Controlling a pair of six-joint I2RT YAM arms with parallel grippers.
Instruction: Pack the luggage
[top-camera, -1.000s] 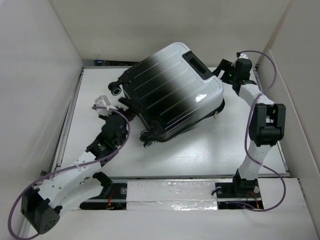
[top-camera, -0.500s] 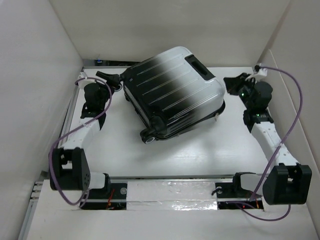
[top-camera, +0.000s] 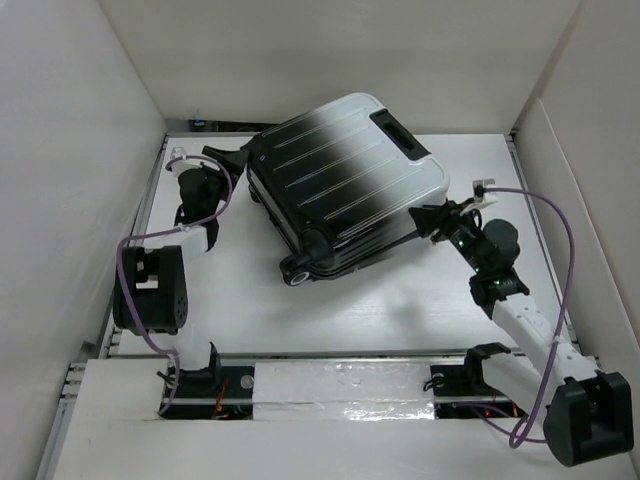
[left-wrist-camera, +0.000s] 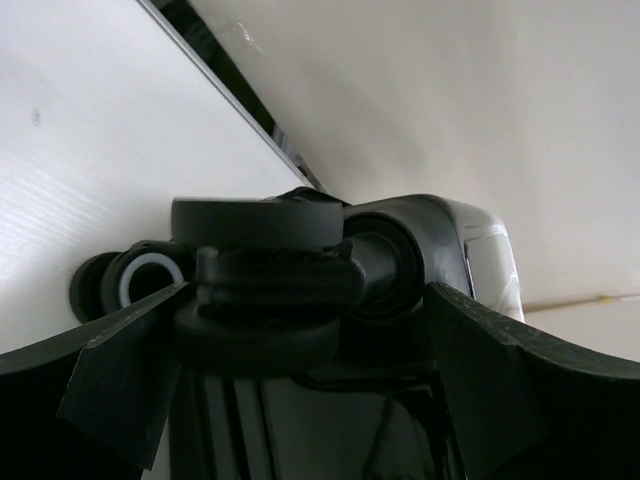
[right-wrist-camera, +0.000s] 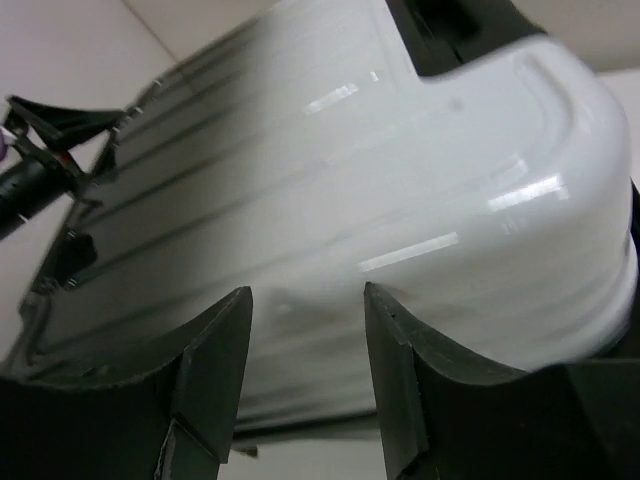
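Note:
The luggage (top-camera: 340, 180) lies shut and flat on the white table, turned at an angle, its ribbed shell fading from black to silver-white. Its black handle (top-camera: 398, 133) is on the far right edge. My left gripper (top-camera: 228, 160) is at the back-left corner, open wide, with a black wheel (left-wrist-camera: 265, 290) just beyond and between its fingers (left-wrist-camera: 120, 390). My right gripper (top-camera: 420, 220) is at the near right side, open, its fingertips (right-wrist-camera: 400, 370) close to the pale shell (right-wrist-camera: 400, 170) and holding nothing. A front wheel (top-camera: 293, 275) points toward the arm bases.
White walls enclose the table on the left, back and right. A dark rail (top-camera: 200, 125) runs along the back edge. Foil tape (top-camera: 340, 390) covers the near edge between the arm bases. Purple cables loop off both arms.
The left arm swung from the suitcase's near left side to the back-left wheel. The right arm came from the back right, by the handle, to the near right side. The suitcase shifted slightly.

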